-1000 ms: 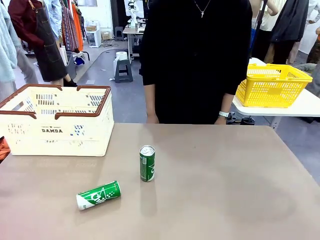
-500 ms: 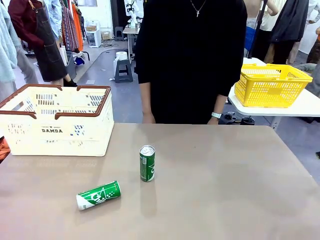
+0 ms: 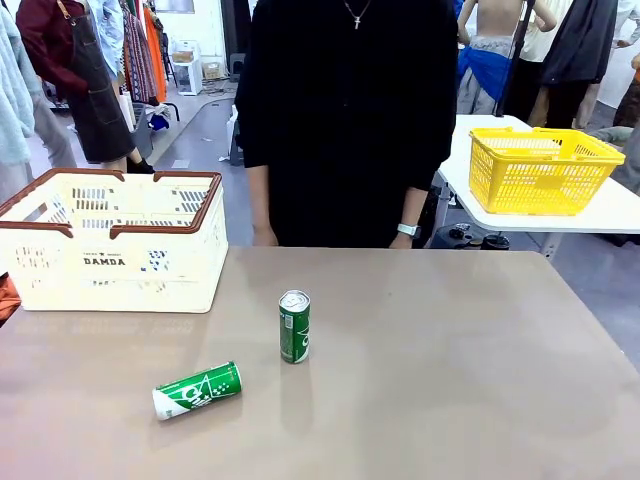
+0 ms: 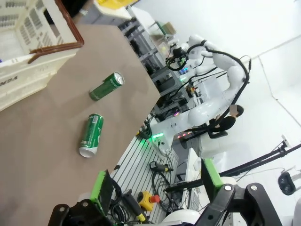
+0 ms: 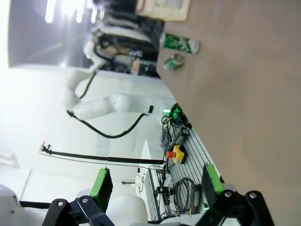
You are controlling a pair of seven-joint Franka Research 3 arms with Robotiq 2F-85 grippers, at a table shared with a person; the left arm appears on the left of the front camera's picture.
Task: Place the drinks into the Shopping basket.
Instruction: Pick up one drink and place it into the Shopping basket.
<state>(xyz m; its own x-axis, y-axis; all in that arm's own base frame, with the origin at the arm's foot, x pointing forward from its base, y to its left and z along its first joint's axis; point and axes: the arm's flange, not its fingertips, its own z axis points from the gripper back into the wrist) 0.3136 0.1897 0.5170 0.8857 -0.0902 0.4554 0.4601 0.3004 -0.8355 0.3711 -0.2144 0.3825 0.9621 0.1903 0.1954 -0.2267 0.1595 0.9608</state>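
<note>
While both claws hang back from the work, the front view lays out the table (image 3: 470, 390) plainly. The Shopping basket (image 3: 205, 205), cream with a brown rim and "DAMDA" on its side, stands at the far left. One green can (image 3: 294, 327) stands upright near the middle. The other green can (image 3: 197, 390) lies on its side, closer to the robot and to the left. Both drinks are outside the basket, well apart from it. A person in black (image 3: 345, 120) stands at the far edge, and a yellow basket (image 3: 545, 168) sits on a white table behind to the right.

The wrist views add the claws themselves. In the left wrist view, the left gripper (image 4: 156, 186) has its green pads spread wide with nothing between them, well short of the cans. This view is rolled, so the Shopping basket (image 4: 56, 47) sits at the upper left. The upright can (image 4: 107, 86) leans toward the corner, and the lying can (image 4: 91, 135) is below it. The right arm (image 4: 211, 108) rises past the table edge, above a yellow box with a red button (image 4: 146, 200).

In the right wrist view, the right gripper (image 5: 156, 186) is likewise wide open and empty. Both cans are small near the top, one side-on (image 5: 181, 43) and one end-on (image 5: 173, 62), under a corner of the basket (image 5: 162, 7). The left arm (image 5: 108, 106) shows beyond.
</note>
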